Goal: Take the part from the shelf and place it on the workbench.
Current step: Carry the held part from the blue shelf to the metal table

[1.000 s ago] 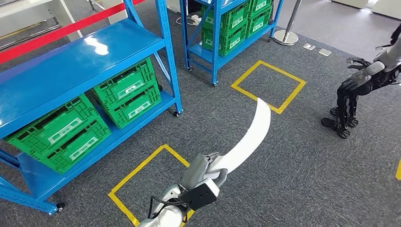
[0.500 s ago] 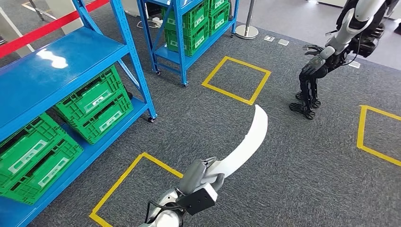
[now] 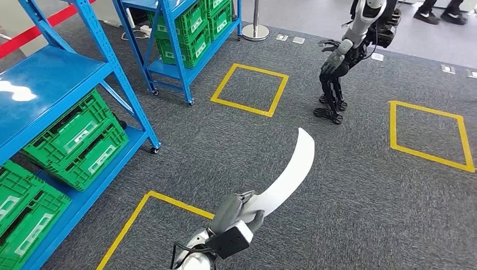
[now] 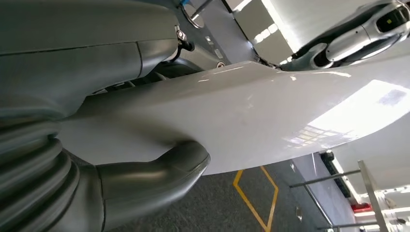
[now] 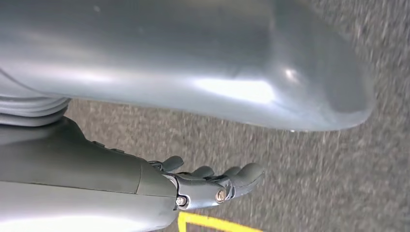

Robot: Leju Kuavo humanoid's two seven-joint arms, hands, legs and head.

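Closest in, the left robot hand (image 3: 239, 209) is wrapped around the near end of the part (image 3: 287, 177), a long, curved white panel. The thick grey thumb (image 4: 159, 171) presses against one face of it while the darker fingers sit behind the other. The part sweeps up and away from the hand over the grey carpet (image 3: 349, 191), its far tip pointing toward the middle of the floor, touching nothing else.

Down at the other side, the right robot hand (image 5: 212, 183) hangs above the carpet with its fingers stretched out, slightly parted and nothing in them; the picture is blurred, so that reading is a fair guess.

Just left of the arm, a yellow taped square (image 3: 149, 219) marks the floor. Beyond it stands a blue shelf (image 3: 50, 79) with green crates (image 3: 79, 140) on its lower level. Further back, a second blue shelf (image 3: 169, 34) carries more green crates. Two more yellow squares lie out on the carpet, one centre (image 3: 247, 90), one right (image 3: 430, 135). Between them, well apart from the part, stands another humanoid robot (image 3: 349, 50).
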